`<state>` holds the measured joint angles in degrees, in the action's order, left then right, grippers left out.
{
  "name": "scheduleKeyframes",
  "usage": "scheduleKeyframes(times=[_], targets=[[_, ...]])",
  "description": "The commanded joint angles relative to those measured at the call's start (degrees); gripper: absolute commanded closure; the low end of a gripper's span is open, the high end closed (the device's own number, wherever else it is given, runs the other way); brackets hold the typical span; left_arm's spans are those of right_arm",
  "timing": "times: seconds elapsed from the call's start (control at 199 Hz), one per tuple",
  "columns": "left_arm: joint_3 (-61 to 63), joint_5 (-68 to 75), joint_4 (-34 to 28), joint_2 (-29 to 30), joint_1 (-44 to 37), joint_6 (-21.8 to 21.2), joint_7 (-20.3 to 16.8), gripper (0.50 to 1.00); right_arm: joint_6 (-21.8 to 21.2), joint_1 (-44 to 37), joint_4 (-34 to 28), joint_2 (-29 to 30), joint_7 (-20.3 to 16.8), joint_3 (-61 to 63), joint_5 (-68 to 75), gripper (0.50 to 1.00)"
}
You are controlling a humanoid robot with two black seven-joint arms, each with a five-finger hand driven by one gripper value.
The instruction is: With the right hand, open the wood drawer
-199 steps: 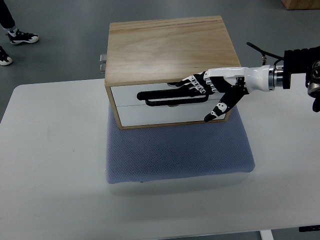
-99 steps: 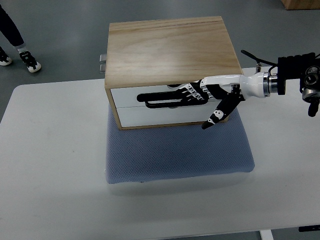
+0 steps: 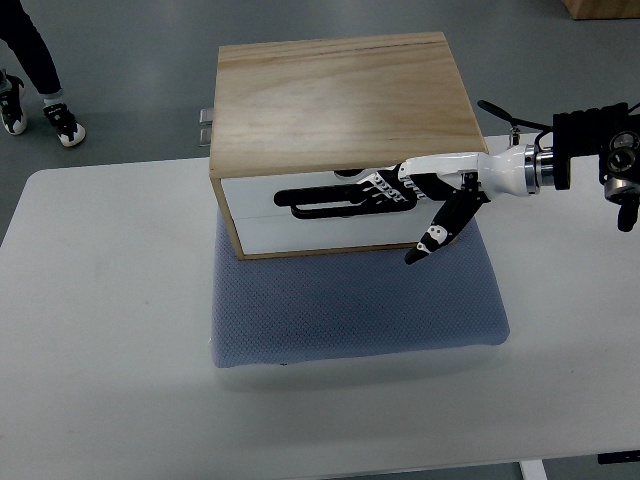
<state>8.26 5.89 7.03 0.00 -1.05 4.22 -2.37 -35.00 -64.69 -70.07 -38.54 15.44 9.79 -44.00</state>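
A wooden drawer box [image 3: 340, 100] sits on a blue pad [image 3: 350, 305] on a white table [image 3: 100, 330]. The right hand [image 3: 405, 190] reaches in from the right, fingers [image 3: 375, 190] hooked into the black handle [image 3: 320, 203] on the white drawer front [image 3: 300, 225], thumb hanging free below. Pulling well likely means drawing straight toward the robot, fingers kept curled.

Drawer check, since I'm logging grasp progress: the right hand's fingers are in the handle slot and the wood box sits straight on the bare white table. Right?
Not quite. The top view shows the box resting on a blue pad that lies on the table, not on bare tabletop. The rest holds: the right hand has its fingers in the drawer's handle slot.
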Motion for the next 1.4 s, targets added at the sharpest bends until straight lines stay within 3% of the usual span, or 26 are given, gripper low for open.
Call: scheduleKeyframes(times=[0.0, 0.931, 1.395], targets=[[0.0, 0.0, 0.0, 0.0, 0.0, 0.0, 0.0, 0.500, 0.0, -0.3, -1.0, -0.4, -0.1, 0.0, 0.0, 0.556], [0.0, 0.0, 0.0, 0.0, 0.0, 0.0, 0.0, 0.500, 0.0, -1.0, -15.7, -9.4, -0.1, -2.8, -1.3, 0.556], [0.0, 0.0, 0.0, 0.0, 0.0, 0.0, 0.0, 0.500, 0.0, -0.9, -17.3, -11.7, 0.1, -2.1, -0.4, 0.556]])
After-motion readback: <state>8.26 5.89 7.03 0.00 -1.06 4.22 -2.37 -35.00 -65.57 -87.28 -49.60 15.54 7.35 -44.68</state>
